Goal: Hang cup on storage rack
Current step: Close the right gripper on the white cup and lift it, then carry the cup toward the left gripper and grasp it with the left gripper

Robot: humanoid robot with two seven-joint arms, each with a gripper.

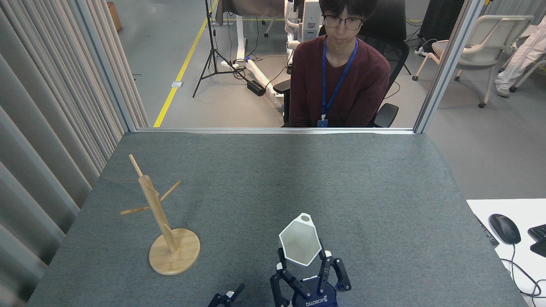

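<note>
Left gripper [226,297] is barely seen at the near edge; its state cannot be told. Just right, the cup [300,241] is pinched by the right gripper [305,266], rim tipped toward the camera, handle at the far top. The storage rack [160,213] is stood well left on the table [341,192], post slanted.

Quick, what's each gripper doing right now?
Left gripper: barely in view at the bottom edge, cannot tell if open or shut.
Right gripper: closed on the cup, held above the table.
</note>
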